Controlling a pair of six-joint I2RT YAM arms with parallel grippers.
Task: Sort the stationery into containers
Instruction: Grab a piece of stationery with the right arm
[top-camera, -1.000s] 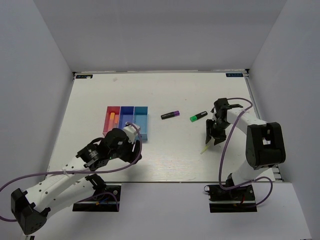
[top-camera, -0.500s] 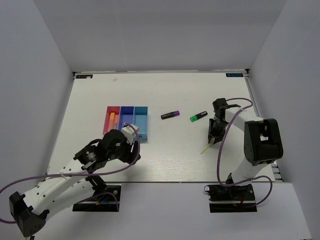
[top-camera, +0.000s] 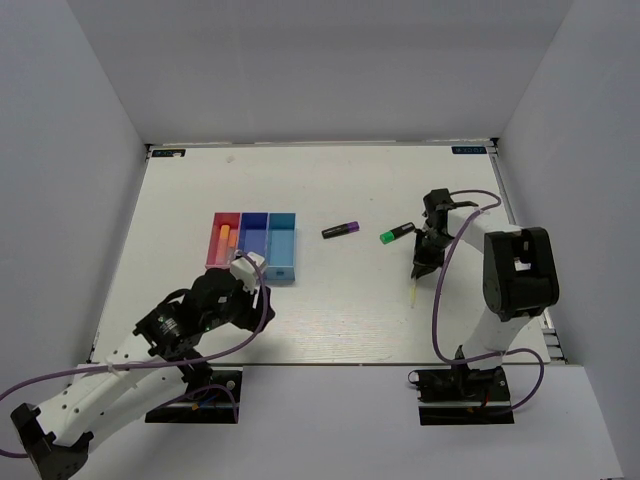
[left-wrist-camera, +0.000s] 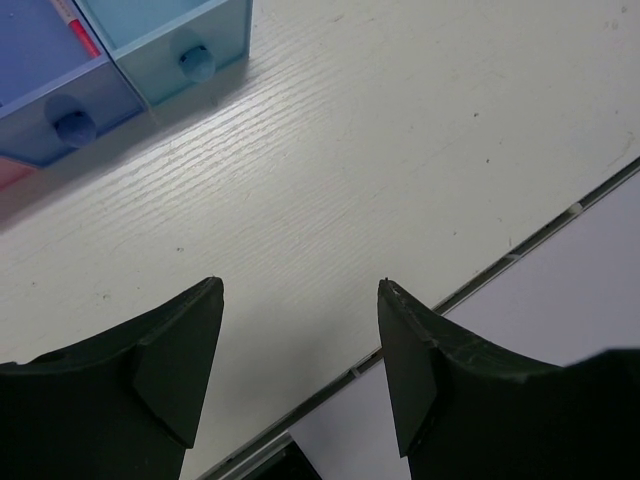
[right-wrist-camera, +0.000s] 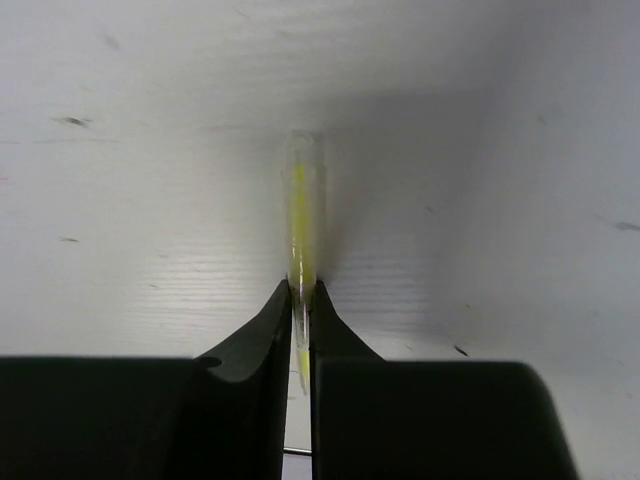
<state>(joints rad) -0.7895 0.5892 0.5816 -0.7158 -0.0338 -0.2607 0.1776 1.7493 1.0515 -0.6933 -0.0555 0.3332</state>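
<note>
Toward the right side of the table (top-camera: 330, 320), pinched pale yellow pen (right-wrist-camera: 300, 210) tight in right gripper (right-wrist-camera: 301, 300), well apart from the containers (top-camera: 283, 272). Held left gripper (left-wrist-camera: 300, 290) spread and empty near the light blue bin (left-wrist-camera: 175, 60). Judged the pickup step to be in hand; next, called for a carry across to a bin without letting the pen slip.

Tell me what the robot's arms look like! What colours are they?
The left arm and right arm are white tubes with chunky black joints. A thin purple cable loops along each. The left gripper and right gripper each end in two black, pointy wedge fingers.
</note>
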